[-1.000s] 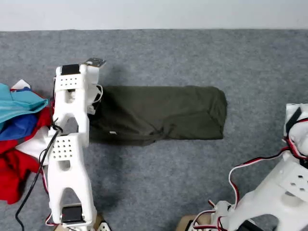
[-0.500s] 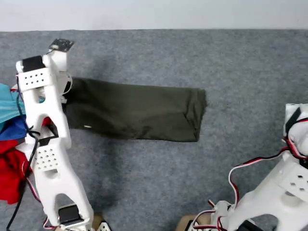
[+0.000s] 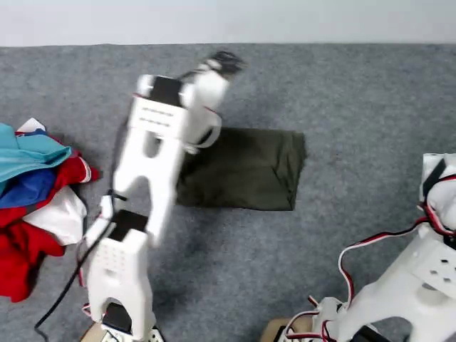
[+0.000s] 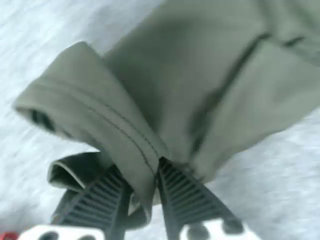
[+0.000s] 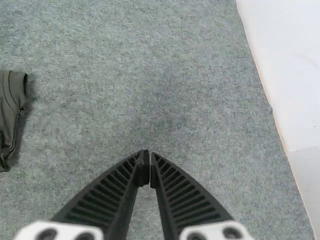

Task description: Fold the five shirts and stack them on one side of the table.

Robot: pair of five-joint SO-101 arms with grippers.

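High view: green shirt (image 3: pixel 249 167) lies on the grey mat (image 3: pixel 356 100), well apart from the pile (image 3: pixel 32 192) of crumpled shirts. Left arm (image 3: pixel 153 164) stands between pile and shirt, its wrist over the shirt's pile-side end.

Left wrist view: left pincer (image 4: pixel 141 172) clamped on a hemmed edge of the shirt. Cloth is pinched between the ribbed fingers, and the held end is raised over the rest of the garment.

Right wrist view: right pincer (image 5: pixel 148 154) closed on nothing, above mat, on the side of the shirt away from the pile. Right arm (image 3: pixel 420 271) sits farthest from the pile.

Progress, as judged: early. One shirt mid-fold, already a narrow band, now being doubled end over end. Pile shows teal, blue, red and white cloth, all unfolded. Looks like four, though layers hide too much to be sure. No neat stack anywhere.

Room: broad run of mat beyond the shirt, away from the pile, reaching the right arm. More mat runs up to the pale wall (image 3: pixel 228 21). Mat's side edge shows near the right pincer, with a pale surface past it. Mat also shows between pile and wall, a possible stack spot.
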